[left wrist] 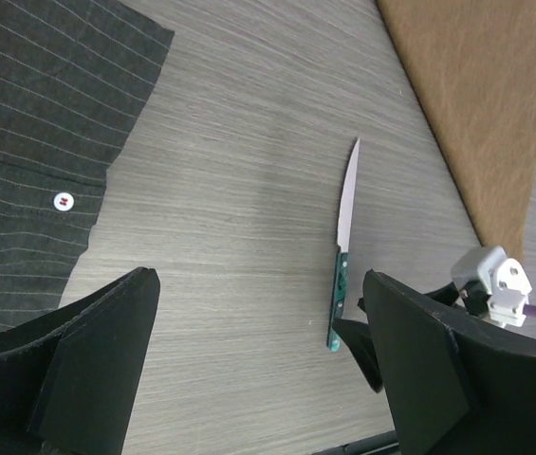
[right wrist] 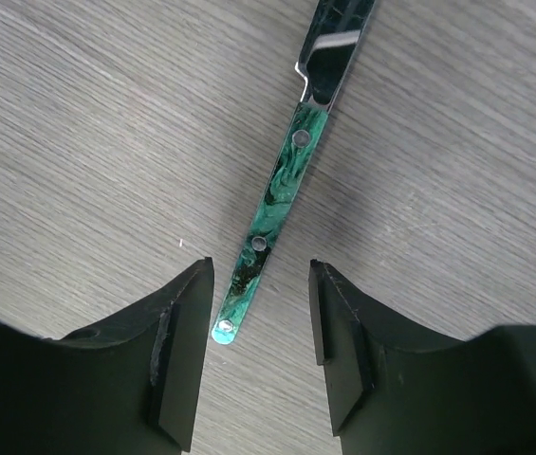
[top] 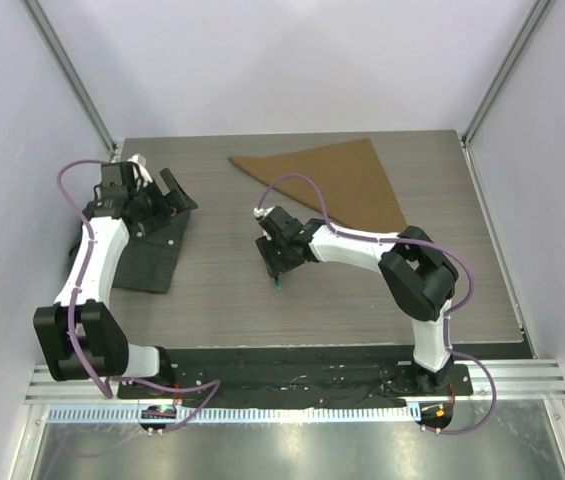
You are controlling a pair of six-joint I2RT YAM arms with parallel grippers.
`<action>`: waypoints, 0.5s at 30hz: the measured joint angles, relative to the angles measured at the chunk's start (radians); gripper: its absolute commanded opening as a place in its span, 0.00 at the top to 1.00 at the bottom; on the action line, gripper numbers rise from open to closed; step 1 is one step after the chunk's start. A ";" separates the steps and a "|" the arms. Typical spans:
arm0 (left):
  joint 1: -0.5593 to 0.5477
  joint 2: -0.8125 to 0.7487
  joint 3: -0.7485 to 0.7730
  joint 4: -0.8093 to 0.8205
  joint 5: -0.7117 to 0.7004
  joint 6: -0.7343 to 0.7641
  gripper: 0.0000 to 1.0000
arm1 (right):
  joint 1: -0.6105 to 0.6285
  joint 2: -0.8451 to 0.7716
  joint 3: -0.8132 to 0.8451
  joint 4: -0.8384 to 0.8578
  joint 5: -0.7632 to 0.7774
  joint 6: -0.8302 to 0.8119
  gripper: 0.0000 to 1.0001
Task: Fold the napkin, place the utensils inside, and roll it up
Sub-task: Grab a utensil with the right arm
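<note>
The tan-brown napkin (top: 342, 180) lies folded into a triangle at the back of the table and shows in the left wrist view's top right corner (left wrist: 476, 95). The knife (left wrist: 343, 237) lies flat on the wood, silver blade pointing toward the napkin, with a teal speckled handle (right wrist: 277, 204). My right gripper (right wrist: 261, 303) is low over the handle's end, open, one finger on each side; the handle lies nearer the left finger with a gap at the other. From above (top: 276, 270) it hides most of the knife. My left gripper (top: 167, 195) hangs wide open over the mat, holding nothing (left wrist: 258, 351).
A dark grey striped mat (top: 152, 255) lies at the left of the table, under the left arm, and appears again in the left wrist view (left wrist: 40, 142). Grey walls close the table on three sides. A black strip runs along the near edge (top: 292, 365).
</note>
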 measured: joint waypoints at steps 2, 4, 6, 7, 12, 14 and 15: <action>0.004 0.002 -0.007 0.001 0.014 0.000 0.06 | 0.005 0.014 0.016 -0.014 0.008 -0.001 0.50; 0.006 0.002 -0.011 0.003 0.024 0.000 0.06 | 0.011 0.029 0.035 -0.030 0.016 -0.004 0.51; 0.009 0.001 -0.014 0.009 0.033 0.000 0.06 | 0.015 0.041 0.050 -0.039 0.023 -0.007 0.52; 0.010 0.001 -0.016 0.010 0.035 0.000 0.06 | 0.017 0.047 0.057 -0.042 0.026 -0.008 0.53; 0.015 0.001 -0.026 0.011 0.048 0.000 0.06 | 0.027 0.081 0.092 -0.067 0.047 -0.023 0.54; 0.019 0.001 -0.027 0.012 0.049 0.000 0.06 | 0.031 0.091 0.100 -0.075 0.055 -0.027 0.55; 0.021 0.001 -0.027 0.011 0.050 0.000 0.06 | 0.033 0.095 0.107 -0.082 0.059 -0.030 0.55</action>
